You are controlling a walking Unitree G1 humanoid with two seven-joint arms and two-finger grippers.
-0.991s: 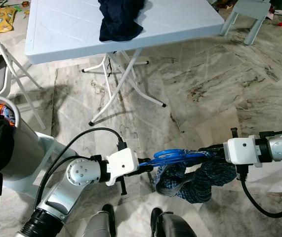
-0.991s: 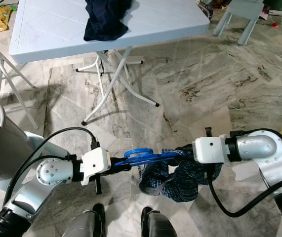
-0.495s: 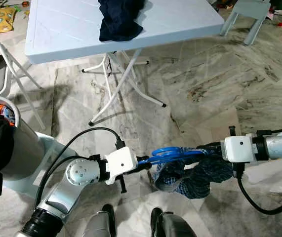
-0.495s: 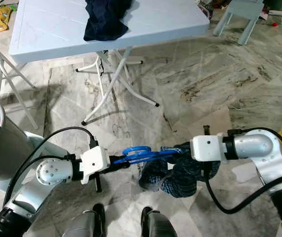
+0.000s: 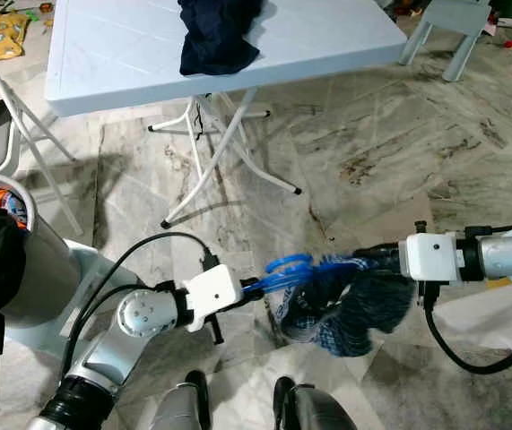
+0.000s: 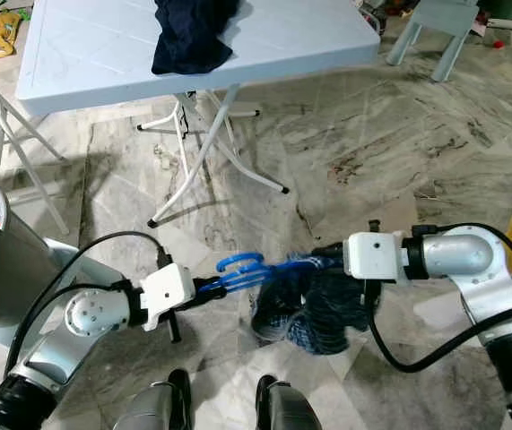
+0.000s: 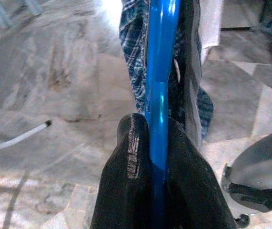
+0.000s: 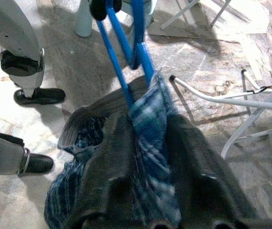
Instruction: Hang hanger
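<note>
Above the floor, left pincer [image 5: 248, 288] clamped the blue hanger [image 5: 293, 271] at one end while right pincer [image 5: 383, 262] pinched the plaid garment [image 5: 341, 309] bunched on it; uneven pulling risked the cloth sliding off.

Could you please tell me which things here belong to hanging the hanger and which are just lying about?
Job in hand:
blue hanger, clamped by the left gripper
plaid garment, pinched by the right gripper

Lying about:
folding table
dark cloth
laundry basket
</note>
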